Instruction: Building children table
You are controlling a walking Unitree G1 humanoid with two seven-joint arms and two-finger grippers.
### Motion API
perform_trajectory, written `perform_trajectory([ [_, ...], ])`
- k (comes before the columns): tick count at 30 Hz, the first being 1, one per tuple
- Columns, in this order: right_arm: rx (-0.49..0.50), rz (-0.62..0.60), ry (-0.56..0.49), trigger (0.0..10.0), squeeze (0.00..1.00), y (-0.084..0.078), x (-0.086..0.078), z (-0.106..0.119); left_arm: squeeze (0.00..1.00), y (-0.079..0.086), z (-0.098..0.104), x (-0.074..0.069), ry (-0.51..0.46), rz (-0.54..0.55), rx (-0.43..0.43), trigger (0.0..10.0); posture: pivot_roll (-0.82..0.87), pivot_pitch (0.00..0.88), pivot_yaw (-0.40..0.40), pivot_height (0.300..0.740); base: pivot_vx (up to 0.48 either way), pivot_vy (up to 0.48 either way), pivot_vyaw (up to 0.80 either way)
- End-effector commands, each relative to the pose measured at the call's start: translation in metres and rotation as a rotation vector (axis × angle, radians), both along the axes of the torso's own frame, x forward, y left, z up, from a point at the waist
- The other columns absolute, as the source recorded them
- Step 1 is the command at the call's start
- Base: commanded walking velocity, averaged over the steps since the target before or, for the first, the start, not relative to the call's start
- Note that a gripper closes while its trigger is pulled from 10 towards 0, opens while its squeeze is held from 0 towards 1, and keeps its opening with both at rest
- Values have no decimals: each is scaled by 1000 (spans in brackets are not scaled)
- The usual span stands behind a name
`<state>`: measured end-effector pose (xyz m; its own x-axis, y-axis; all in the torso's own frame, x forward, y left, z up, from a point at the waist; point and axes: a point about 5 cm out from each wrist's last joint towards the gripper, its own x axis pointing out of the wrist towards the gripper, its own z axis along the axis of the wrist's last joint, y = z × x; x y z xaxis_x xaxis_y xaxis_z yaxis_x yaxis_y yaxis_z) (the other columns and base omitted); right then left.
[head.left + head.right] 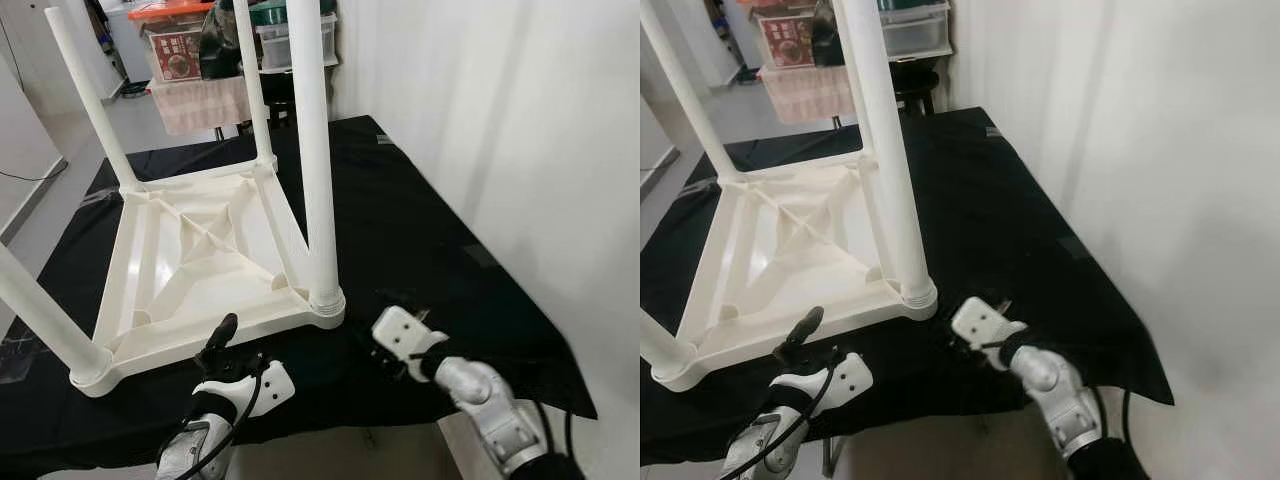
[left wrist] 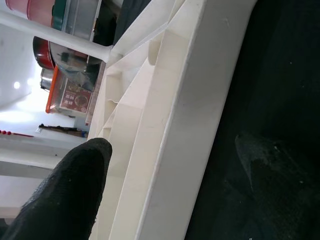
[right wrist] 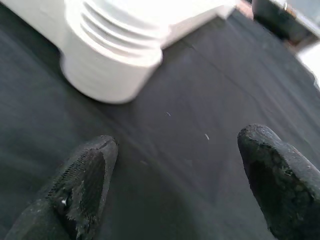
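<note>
Black cloth [image 1: 420,220] is covering the work surface beside a white wall [image 1: 520,120], and the white children's table [image 1: 205,265] is lying upside down on it, legs pointing up. The left gripper [image 1: 225,335] is reaching over the near rim, its spread impossible to judge, while the right gripper [image 3: 170,185] is hovering open and empty near the corner leg socket [image 3: 112,55].

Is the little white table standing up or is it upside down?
Upside down. The table lies with its top flat on the black cloth, its ribbed underside showing, and its legs point up.
</note>
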<state>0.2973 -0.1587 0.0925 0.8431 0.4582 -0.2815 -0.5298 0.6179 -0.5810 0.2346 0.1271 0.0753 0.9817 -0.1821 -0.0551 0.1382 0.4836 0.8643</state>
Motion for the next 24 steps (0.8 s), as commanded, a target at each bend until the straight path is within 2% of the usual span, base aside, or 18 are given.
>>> perform_trajectory([
  [1,6,-21,13,10000,0,-5,4,6,0,3,-3,-2,13,7,20,10000,-116,0,53,740,0,0,0],
  [5,22,-20,36,10000,0,-11,7,12,0,3,-3,-2,13,6,20,10000,-115,0,52,740,0,0,0],
  [7,59,-4,77,10000,0,-20,10,24,0,2,-3,-2,13,6,20,10000,-113,0,49,740,0,0,0],
  [8,120,14,95,10000,0,-21,13,33,0,2,-3,-2,13,6,20,10000,-113,0,49,740,0,0,0],
  [10,120,14,95,10000,0,-21,13,33,0,2,-3,-2,13,6,20,10000,-113,0,49,740,0,0,0],
  [12,254,99,108,10000,0,-17,23,57,0,2,-3,-1,13,6,20,10000,-108,0,45,740,0,0,0],
  [14,254,99,108,10000,0,-17,23,57,0,2,-3,-1,13,6,20,10000,-108,0,45,740,0,0,0],
  [16,383,162,111,10000,0,-14,33,75,0,2,-3,0,13,7,20,10000,-104,0,49,740,0,0,0],
  [17,383,162,111,10000,0,-14,33,75,0,2,-3,0,13,7,20,10000,-104,0,49,740,0,0,0],
  [18,429,186,115,10000,0,-11,35,80,0,3,-3,1,14,7,21,10000,-104,0,49,740,0,0,0],
  [20,451,225,133,10000,0,-7,36,82,0,4,-3,2,14,8,21,10000,-101,0,50,740,0,0,0],
  [22,438,373,213,10000,0,2,30,84,0,5,-1,4,13,8,22,10000,-89,0,49,740,0,0,0],
  [24,438,373,213,10000,0,2,30,84,0,5,-1,4,13,8,22,10000,-89,0,49,740,0,0,0],
])
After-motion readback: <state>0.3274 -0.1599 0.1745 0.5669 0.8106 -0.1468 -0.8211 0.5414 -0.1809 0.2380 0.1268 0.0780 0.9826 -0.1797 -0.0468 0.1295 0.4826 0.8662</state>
